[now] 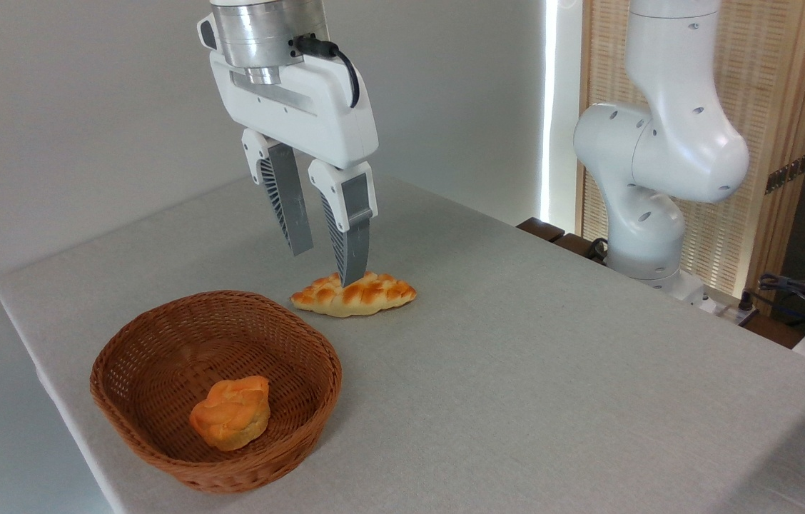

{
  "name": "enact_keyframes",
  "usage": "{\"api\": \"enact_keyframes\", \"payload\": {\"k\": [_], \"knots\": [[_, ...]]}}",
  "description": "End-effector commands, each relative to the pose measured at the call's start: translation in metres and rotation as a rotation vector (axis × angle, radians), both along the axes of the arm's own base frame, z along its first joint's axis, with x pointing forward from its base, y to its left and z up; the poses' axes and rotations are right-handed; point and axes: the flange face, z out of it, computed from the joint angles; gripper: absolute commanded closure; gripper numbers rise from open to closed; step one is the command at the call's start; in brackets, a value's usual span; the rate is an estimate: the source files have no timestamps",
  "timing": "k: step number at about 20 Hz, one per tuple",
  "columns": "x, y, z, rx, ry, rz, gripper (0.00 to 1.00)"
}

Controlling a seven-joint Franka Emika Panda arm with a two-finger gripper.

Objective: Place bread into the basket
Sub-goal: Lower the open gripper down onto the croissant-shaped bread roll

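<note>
Writing or brand marks cannot be read anywhere on the arm, on the gripper (327,267) or on the table (552,371). The gripper is seen above the bread (354,294), pointing down, with its jaws fully open and nothing held between them. The tip of the right finger (354,243) overlaps the top of the loaf in the view; whether it touches cannot be told. The left finger (290,207) ends higher and behind the loaf.

The bread is laid flat on the grey cloth of the table, just beside the far right rim of the basket (160,343), outside of it. A small round bun (232,412) is placed inside the basket, toward its near side; the remaining floor of the basket is left open.

The left edge of the table is close to the basket. A wide free area of cloth is seen to the right of the bread and in front of it. The white arm base (649,214) is mounted beyond the far right edge, before a wooden slat screen (766,86).
</note>
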Motion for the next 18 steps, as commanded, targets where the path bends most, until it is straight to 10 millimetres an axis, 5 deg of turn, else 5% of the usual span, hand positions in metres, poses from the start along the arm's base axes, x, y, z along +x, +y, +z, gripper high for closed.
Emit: {"api": "enact_keyframes", "payload": {"k": [1,13,18], "knots": [[0.003,0.002,0.003,-0.003,0.001,0.018,0.00],[-0.002,-0.009,-0.009,-0.023,0.027,0.007,0.00],[-0.031,-0.016,-0.021,-0.076,-0.009,0.008,0.00]]}}
